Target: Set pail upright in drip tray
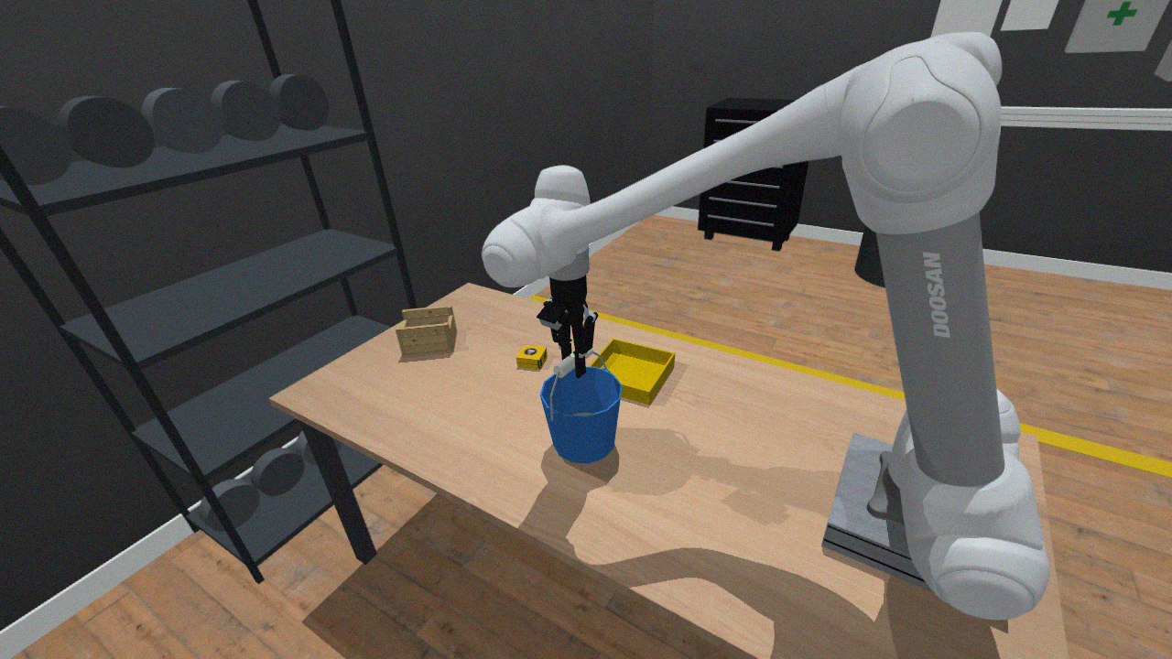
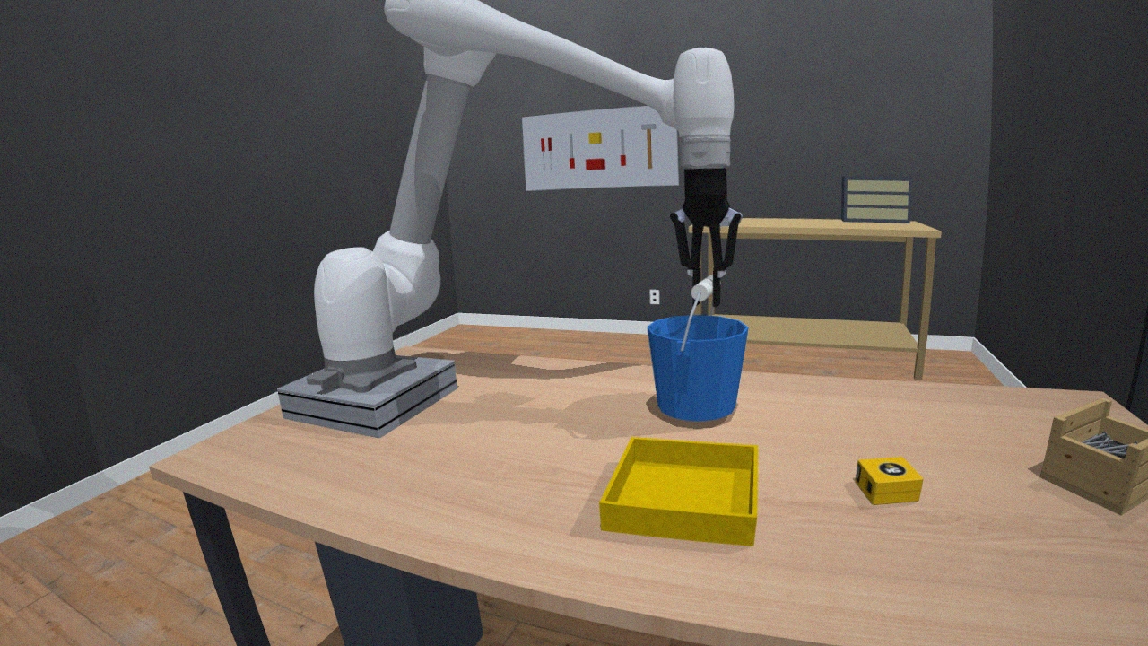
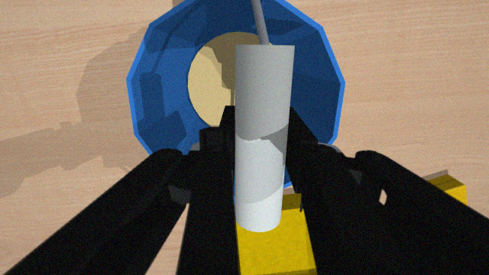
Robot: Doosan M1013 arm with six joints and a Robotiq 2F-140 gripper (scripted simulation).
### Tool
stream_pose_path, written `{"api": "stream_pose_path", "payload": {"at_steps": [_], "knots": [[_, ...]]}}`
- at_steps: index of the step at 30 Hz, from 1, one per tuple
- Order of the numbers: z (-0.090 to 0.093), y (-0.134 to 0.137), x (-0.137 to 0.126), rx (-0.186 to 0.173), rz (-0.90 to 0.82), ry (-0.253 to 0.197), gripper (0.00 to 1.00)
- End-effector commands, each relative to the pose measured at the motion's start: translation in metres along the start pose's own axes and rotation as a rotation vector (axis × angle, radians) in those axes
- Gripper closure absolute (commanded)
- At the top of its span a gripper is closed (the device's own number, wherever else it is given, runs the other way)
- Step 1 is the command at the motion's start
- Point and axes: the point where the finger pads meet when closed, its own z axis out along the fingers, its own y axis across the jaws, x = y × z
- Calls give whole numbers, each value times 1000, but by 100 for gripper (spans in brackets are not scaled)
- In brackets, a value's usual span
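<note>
A blue pail [image 1: 580, 414] hangs upright from my gripper just above the wooden table, also in the exterior view [image 2: 696, 366] and the wrist view [image 3: 237, 84]. Its wire bail is raised, with a white cylindrical grip [image 3: 261, 134] at the top. My gripper [image 2: 706, 291] is right above the pail's rim and is shut on that white grip [image 1: 568, 366]. The yellow drip tray [image 2: 682, 488] lies empty on the table beside the pail, a short gap from it; it also shows in the top view [image 1: 637, 368] and at the lower edge of the wrist view [image 3: 275, 241].
A small yellow box [image 2: 887, 479] lies beside the tray. A wooden crate [image 2: 1098, 453] with metal parts sits at the table's far end. The arm's base [image 2: 367, 393] stands on the table. A dark shelf rack [image 1: 164, 270] stands beside the table.
</note>
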Motion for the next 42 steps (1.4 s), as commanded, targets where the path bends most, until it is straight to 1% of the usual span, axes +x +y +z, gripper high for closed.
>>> {"api": "stream_pose_path", "payload": {"at_steps": [1, 31, 33, 42], "knots": [[-4, 0, 0, -2, 0, 1, 90], [-53, 0, 0, -2, 0, 1, 90], [-53, 0, 0, -2, 0, 1, 90], [-65, 0, 0, -2, 0, 1, 90]]}}
